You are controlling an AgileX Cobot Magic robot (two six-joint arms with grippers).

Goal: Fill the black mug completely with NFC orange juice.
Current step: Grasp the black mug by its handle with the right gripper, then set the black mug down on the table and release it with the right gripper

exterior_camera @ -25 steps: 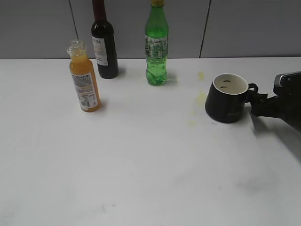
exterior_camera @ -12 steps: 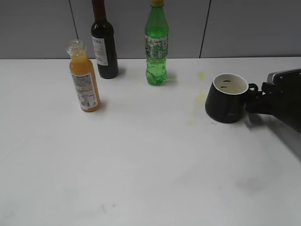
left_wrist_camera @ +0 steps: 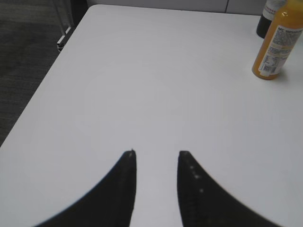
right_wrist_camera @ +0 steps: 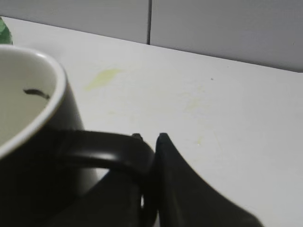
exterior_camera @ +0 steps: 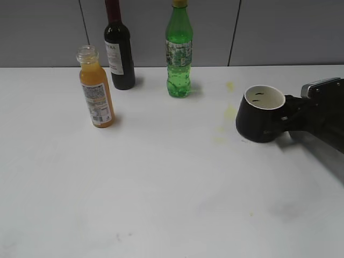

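1. Right claw (exterior_camera: 286, 115): its two dark fingers are pressed together on the small loop handle of the black mug (exterior_camera: 259, 121), at the right side of the white table (exterior_camera: 172, 188). In the exterior view the mug sits just left of this claw and leans slightly.
2. The right wrist view shows what the exterior view cannot: the handle (right_wrist_camera: 111, 151) runs across the frame and is pinched between the finger tips, with the mug's white inside and a small dark mark on its wall up close at left. No liquid is visible in the part of the interior on show.
3. That same wrist view also shows pale yellowish stains (right_wrist_camera: 104, 77) on the table beyond the claw; the exterior view places them left of and behind the mug.
4. The NFC orange juice (exterior_camera: 97, 97) stands upright in its clear, uncapped bottle, far left of the right claw, well apart from the mug.
5. Left claw (left_wrist_camera: 156, 158): only its wrist view shows it. Its fingers stand apart over bare table, holding nothing. The juice bottle is ahead of it and off to the right, near the frame's top corner.
6. The exterior view shows the dark wine bottle (exterior_camera: 119, 51) and the green soda bottle (exterior_camera: 178, 54), both standing at the back, the wine bottle just behind the juice.
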